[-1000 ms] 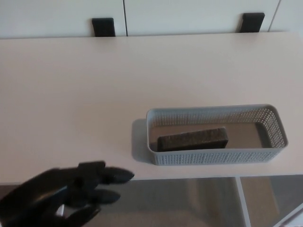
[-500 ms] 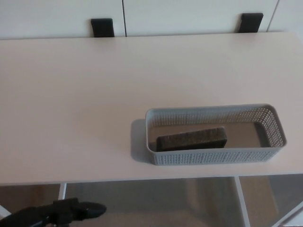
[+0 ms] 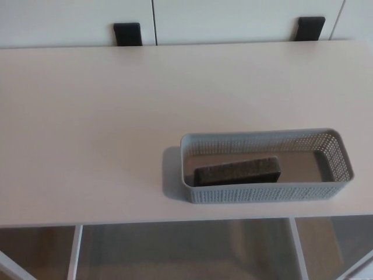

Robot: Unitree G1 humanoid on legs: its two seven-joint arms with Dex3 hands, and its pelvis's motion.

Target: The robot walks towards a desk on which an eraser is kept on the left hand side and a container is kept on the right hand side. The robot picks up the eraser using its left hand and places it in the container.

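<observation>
Basically no robot hand shows anywhere in the head view, left or right, so I cannot tell whether either is apart, together or clamped on anything.

Nearest, below the desk's [image 3: 87, 134] front edge, only floor and pale desk legs and struts at the left and right show.

On the near right part of the desk sits the container [image 3: 265, 193], a grey perforated oblong bin, long side running left to right. The eraser [image 3: 237, 171] is inside it, in the left half, resting against or just beside the near wall; whether it leans or lies flat is hard to say. The container's right half looks bare. From how things lie, the placing looks done.

Handling, judged only: the eraser is a dark, speckled block, probably a felt or foam board eraser, so light, a bit soft on the face, stiffer along its length, not fragile and not slippery. Best hold would be across the short width, thumb on one long side and fingers on the other, near the middle so it does not swing. Inside the bin, the near wall crowds that grip; coming from above is the only clean way in. The container looks like thin plastic, light, likely to slide if nudged.

Farther out the desktop is plain beige. At the far edge two black brackets [image 3: 127, 33] stand against a pale wall.
</observation>
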